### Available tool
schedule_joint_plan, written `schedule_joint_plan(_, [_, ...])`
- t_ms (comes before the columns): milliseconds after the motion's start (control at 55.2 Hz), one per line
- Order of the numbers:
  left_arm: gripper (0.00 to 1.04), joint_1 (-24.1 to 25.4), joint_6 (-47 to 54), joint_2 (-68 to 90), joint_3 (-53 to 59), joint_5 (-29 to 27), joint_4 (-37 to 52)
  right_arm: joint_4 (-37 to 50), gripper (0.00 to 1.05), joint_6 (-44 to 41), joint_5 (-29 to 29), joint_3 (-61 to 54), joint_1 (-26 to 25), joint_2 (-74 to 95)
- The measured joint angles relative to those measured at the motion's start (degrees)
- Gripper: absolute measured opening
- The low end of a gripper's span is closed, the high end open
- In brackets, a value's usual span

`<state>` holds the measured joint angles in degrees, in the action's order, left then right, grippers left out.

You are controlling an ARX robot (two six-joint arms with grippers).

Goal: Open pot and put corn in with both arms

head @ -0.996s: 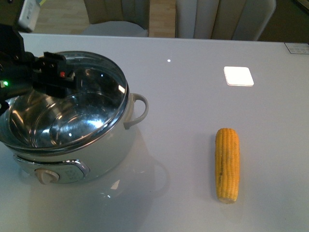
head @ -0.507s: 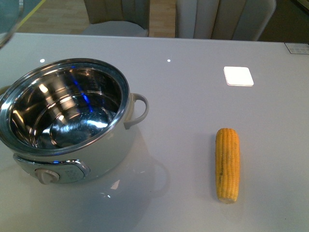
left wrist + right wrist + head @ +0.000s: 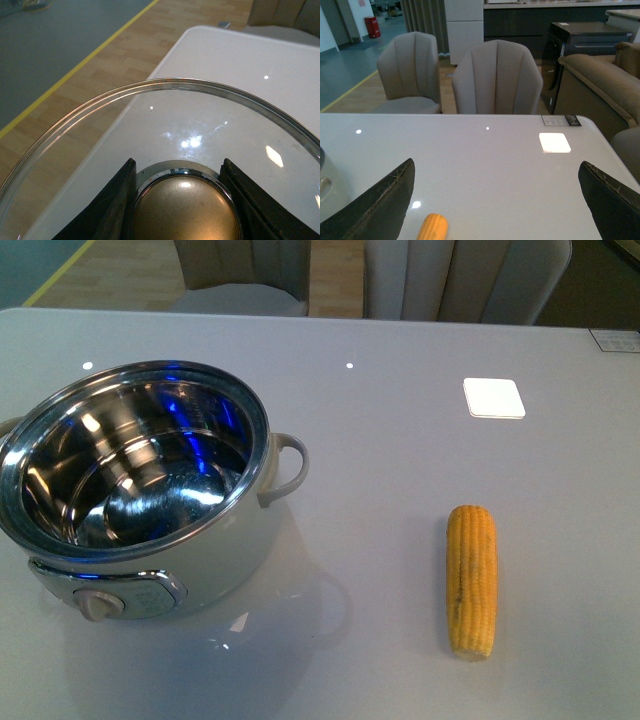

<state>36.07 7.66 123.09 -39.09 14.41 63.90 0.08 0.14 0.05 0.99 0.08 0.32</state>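
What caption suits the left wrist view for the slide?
Left gripper shut on the knob of the glass lid, above the white table edge.

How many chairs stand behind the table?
2. One chair stands behind the table's left part, the other just right of its middle. More may be hidden outside the views.

We see a pale grey surface (image 3: 390,450) with a bright white square patch (image 3: 494,397) on it; two grey chairs (image 3: 497,77) stand behind it; a brown sofa (image 3: 600,82) sits further off.

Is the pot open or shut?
Open: the pot shows its shiny inside, and the left pincer grips the lid by its knob.
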Motion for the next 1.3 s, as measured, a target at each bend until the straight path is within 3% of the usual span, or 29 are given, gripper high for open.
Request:
schedule_joint_plan(362, [0.44,0.7,-1.0,18.1,-9.8,-3.9,5.9,0.0,0.96,0.0,0.0,0.0,0.0,0.0])
schedule_joint_plan(887, [0.44,-0.3,-1.6,26.2,-12.9,-2.7,8.3,0.0,0.96,0.0,0.0,0.0,0.0,0.0])
schedule_joint_plan(1141, [0.95,-0.6,-2.4,20.5,-9.0,-2.3,8.9,0.0,0.96,0.0,0.0,0.0,0.0,0.0])
schedule_joint_plan(1195, [1.00,-0.7,-2.7,17.9,-7.6,-2.1,8.9,0.0,0.96,0.0,0.0,0.0,0.0,0.0])
schedule_joint_plan(1304, [0.97,-1.2,-4.4,10.6,-4.0,-0.8,8.6,0.0,0.96,0.0,0.0,0.0,0.0,0.0])
